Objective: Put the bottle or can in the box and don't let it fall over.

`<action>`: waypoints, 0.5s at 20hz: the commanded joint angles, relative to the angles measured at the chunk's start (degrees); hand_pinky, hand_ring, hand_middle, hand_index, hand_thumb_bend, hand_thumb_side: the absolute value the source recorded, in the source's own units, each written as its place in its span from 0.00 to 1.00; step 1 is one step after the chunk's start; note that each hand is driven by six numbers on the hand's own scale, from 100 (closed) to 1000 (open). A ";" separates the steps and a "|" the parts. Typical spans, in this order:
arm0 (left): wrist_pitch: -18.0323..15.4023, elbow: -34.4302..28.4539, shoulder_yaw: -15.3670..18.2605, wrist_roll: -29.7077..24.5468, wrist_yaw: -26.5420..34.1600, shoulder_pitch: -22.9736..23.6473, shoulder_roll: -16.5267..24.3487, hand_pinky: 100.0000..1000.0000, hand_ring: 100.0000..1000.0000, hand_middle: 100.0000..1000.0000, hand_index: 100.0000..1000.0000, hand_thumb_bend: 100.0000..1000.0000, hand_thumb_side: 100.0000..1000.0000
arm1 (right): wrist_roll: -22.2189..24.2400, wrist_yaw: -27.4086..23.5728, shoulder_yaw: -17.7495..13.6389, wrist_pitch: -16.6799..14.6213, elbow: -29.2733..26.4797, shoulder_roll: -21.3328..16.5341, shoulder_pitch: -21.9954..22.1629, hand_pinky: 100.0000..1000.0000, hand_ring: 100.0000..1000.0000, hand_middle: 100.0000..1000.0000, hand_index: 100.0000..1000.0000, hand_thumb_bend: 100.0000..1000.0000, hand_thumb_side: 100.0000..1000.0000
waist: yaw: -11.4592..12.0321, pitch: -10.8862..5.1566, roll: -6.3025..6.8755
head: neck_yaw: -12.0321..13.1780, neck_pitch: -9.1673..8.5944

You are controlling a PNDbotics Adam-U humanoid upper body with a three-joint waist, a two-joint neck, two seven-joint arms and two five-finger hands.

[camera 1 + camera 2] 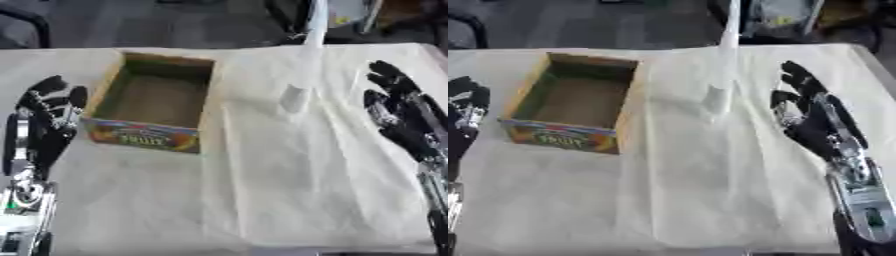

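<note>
Right hand: my right hand is held up at 3 o'clock above the table, fingers straight and spread, pointing toward 12; it has hold of nothing.
Left hand: my left hand shows at 9 o'clock, fingers relaxed and up, nothing in it, just beside the box's left wall.
Bottle: I see a pale, see-through bottle upright on the cloth, at about 1 o'clock from the table's middle, between the box and my right hand, touching neither.
White pole: a white pole runs from the bottle's top toward 12; I cannot tell whether they touch.
Box: the cardboard box sits open-topped at 10 o'clock, printed front facing me.
Cloth: a creased cream cloth covers the table.
</note>
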 commanded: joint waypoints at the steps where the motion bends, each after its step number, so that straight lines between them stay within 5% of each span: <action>1: -0.18 -0.61 -0.01 -0.28 0.22 -0.24 0.81 0.63 0.64 0.70 0.80 0.53 0.58 | -1.24 1.46 0.69 0.47 1.99 -1.45 -2.97 0.90 1.00 0.99 1.00 0.00 0.45 | 0.10 -0.98 -0.04 | -0.17 0.37; 10: -0.21 -0.51 -0.16 -0.43 0.27 -0.16 0.73 0.63 0.64 0.70 0.80 0.53 0.58 | -5.21 4.76 1.59 2.13 8.57 0.03 -9.62 0.91 1.00 1.00 1.00 0.00 0.47 | 0.59 -1.18 -0.12 | -0.41 0.37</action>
